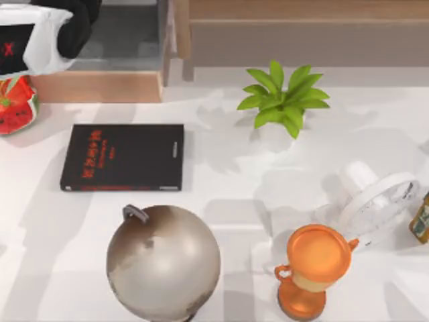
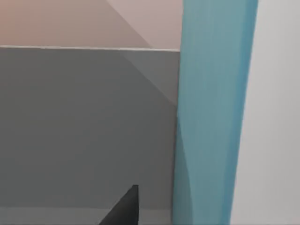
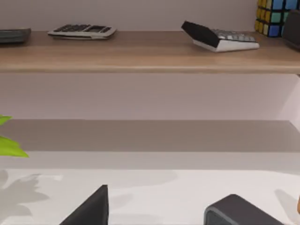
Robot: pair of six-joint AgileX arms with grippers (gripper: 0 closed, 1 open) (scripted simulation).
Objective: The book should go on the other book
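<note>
The light blue book [image 2: 213, 117] stands as an upright band very close in front of the left wrist camera, right beside my left gripper [image 2: 154, 213]. Whether it is held cannot be seen. My left arm [image 1: 40, 30] hangs at the table's far left corner, over the wooden shelf unit. The other book [image 1: 122, 157], black with red lettering, lies flat on the white table at the left middle. My right gripper [image 3: 159, 215] is open above the white table, facing the shelves, with nothing between its fingers.
A globe [image 1: 163, 261] stands just in front of the black book. An orange trophy [image 1: 315, 268], a white fan [image 1: 379, 201] and a bottle [image 1: 421, 218] stand at the right. A green plant [image 1: 281, 100] is behind the middle, and a watermelon-patterned object [image 1: 15, 104] is at the left edge.
</note>
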